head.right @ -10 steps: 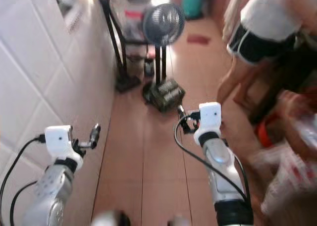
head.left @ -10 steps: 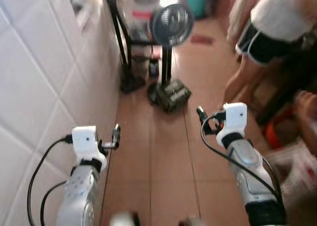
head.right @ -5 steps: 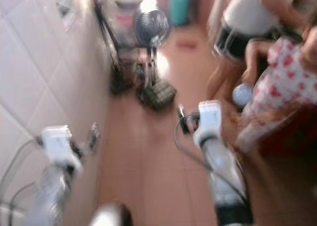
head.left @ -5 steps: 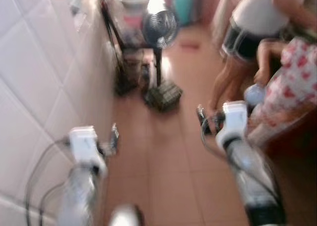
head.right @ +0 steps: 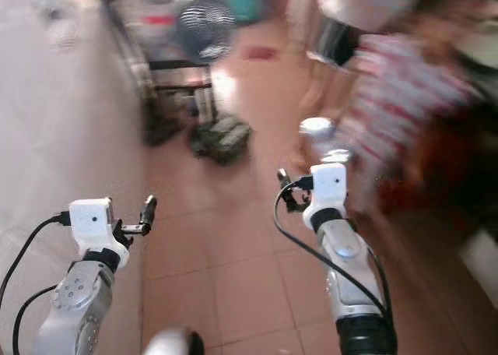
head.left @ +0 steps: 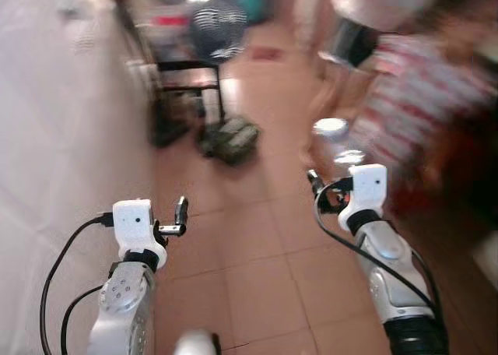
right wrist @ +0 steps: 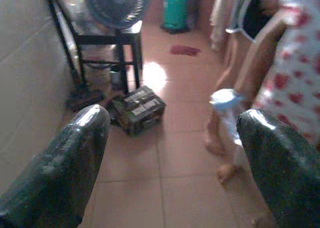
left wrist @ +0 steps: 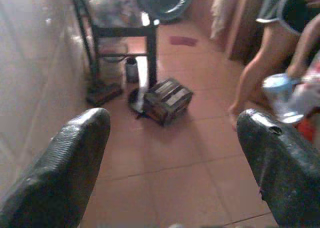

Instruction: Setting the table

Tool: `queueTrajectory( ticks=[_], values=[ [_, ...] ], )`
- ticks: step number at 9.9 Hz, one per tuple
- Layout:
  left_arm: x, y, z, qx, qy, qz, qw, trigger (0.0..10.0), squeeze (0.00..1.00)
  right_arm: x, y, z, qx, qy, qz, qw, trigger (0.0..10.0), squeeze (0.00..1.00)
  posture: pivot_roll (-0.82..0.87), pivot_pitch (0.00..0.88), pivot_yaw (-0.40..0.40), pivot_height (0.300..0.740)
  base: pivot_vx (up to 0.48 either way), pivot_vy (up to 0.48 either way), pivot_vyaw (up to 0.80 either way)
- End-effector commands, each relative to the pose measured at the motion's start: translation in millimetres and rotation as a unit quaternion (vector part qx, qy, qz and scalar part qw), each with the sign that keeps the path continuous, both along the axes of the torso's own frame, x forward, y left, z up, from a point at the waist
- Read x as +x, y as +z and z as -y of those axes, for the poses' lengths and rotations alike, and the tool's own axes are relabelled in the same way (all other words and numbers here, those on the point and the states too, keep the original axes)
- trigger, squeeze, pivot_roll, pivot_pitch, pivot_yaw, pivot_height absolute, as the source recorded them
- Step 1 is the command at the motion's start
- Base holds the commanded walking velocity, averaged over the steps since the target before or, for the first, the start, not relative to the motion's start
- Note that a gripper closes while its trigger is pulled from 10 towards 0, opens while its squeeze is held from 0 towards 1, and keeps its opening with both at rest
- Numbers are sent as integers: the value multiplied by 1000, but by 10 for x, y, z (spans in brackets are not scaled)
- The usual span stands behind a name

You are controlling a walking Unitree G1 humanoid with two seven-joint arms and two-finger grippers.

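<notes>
Both arms are held out in front over a terracotta tile floor. My left gripper (head.left: pixel 180 213) is close to the white wall, and its wrist view shows the left gripper (left wrist: pixel 172 119) open with nothing between the fingers. My right gripper (head.left: pixel 313 182) is also open and empty, as the right gripper (right wrist: pixel 172 115) shows in its wrist view. A person (right wrist: pixel 250 53) stands ahead on the right, holding a pale round object (right wrist: pixel 226 98) that is too blurred to name. A child in white clothing with red spots (right wrist: pixel 300 63) is beside them.
A white tiled wall (head.left: pixel 54 121) runs along the left. Ahead stand a floor fan (head.left: pixel 218 16), a black rack (right wrist: pixel 100 38) and a dark box (right wrist: pixel 140 108) on the floor. A green cylinder (right wrist: pixel 176 10) and a red rag (right wrist: pixel 184 49) lie farther back.
The whole picture has shifted left and blurred, so the camera has turned right. The person and the child in red-spotted clothing have come further into view. Both arms keep the same pose.
</notes>
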State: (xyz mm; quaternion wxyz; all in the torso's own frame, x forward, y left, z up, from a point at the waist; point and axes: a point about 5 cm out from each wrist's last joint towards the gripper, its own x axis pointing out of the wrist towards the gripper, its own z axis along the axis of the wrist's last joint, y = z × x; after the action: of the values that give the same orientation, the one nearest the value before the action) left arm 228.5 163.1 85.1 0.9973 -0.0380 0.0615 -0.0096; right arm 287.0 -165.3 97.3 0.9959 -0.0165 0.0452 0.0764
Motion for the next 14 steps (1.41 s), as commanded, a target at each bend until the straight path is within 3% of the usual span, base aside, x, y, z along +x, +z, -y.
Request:
queueTrajectory(
  ticks=[1, 5, 9, 12, 14],
  values=[
    [-2, 28, -36, 4, -1, 8, 1000, 10000, 0, -9, 12, -18, 6, 3, 0, 1000, 10000, 0, 82, 30, 34, 740, 0, 0, -800],
    [17, 67, 11, 3, -31, 17, 999, 10000, 0, -11, 36, -13, 7, 3, 5, 1000, 10000, 0, 75, 26, 35, 740, 0, 0, -800],
    [7, 65, -8, 14, -16, 24, 999, 10000, 0, -15, 52, -2, 3, 5, 9, 1000, 10000, 0, 72, 28, 30, 740, 0, 0, -800],
    [-6, 51, 55, -13, -32, 19, 999, 10000, 0, -30, 67, -14, 6, 4, 11, 1000, 10000, 0, 67, 29, 33, 740, 0, 0, -800],
    [-3, 60, 52, 14, -29, 24, 999, 10000, 0, -30, 81, -14, 7, 2, 14, 1000, 10000, 0, 64, 32, 34, 740, 0, 0, -800]
  ],
)
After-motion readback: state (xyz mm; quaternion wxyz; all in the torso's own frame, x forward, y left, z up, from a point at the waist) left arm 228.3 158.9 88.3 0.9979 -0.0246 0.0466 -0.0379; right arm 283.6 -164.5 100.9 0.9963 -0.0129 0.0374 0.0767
